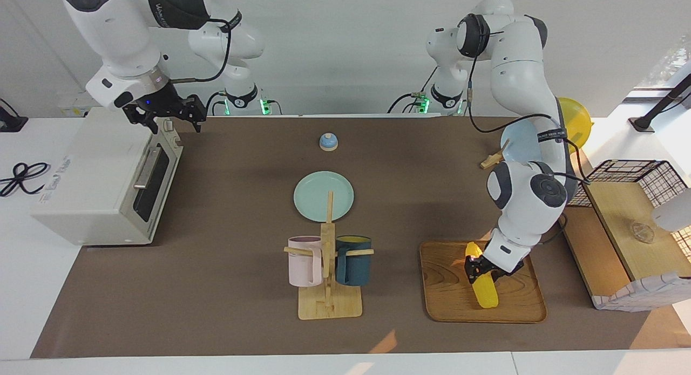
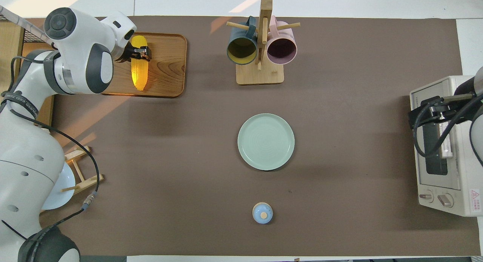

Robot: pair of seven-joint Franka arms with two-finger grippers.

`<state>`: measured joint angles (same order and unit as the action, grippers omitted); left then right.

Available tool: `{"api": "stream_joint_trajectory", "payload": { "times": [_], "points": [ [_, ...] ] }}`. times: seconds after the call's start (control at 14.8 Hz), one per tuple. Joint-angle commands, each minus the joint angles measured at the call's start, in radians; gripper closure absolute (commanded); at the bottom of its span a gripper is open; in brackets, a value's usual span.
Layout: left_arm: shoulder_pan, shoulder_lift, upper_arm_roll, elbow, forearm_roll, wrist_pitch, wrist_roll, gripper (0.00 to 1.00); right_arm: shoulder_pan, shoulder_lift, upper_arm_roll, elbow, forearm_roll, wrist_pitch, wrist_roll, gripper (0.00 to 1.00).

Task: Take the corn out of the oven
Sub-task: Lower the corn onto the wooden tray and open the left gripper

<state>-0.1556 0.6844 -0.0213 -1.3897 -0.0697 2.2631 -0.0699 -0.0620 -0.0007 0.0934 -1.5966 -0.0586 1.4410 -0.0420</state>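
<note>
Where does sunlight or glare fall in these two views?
Facing view: warm sunlight hits the shelf at the left arm's end and streaks the mat's edge. Overhead view: a sunlit wedge crosses the mat beside the tray, and the corn glows.

You have a bright yellow corn (image 1: 484, 289) lying on a brown wooden tray (image 1: 448, 288) with visible grain, and both arms are white with dark grey joints and black grippers, left (image 1: 482, 271) and right (image 1: 164, 116). Your oven (image 1: 102, 181) is off-white with a dark glass window and a silver bar handle, and the mat (image 1: 216, 288) under everything is plain dark brown. You also see a pale mint green plate (image 1: 324, 196), a pink mug (image 1: 305, 260) and a dark teal mug (image 1: 353, 259) on a light wood rack (image 1: 329, 305), and a small blue bell (image 1: 328, 142) with a tan top.
</note>
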Motion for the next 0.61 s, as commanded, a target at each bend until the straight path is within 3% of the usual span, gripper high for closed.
{"api": "stream_joint_trajectory", "payload": {
  "times": [0.0, 0.54],
  "points": [
    [0.011, -0.061, -0.008, 0.004, 0.002, -0.100, 0.010, 0.00, -0.015, 0.016, 0.002, 0.039, 0.037, -0.004, 0.014, 0.00],
    [0.041, -0.373, 0.001, -0.018, 0.004, -0.505, -0.014, 0.00, -0.035, 0.018, 0.000, 0.046, 0.036, 0.001, 0.013, 0.00]
  ]
}}
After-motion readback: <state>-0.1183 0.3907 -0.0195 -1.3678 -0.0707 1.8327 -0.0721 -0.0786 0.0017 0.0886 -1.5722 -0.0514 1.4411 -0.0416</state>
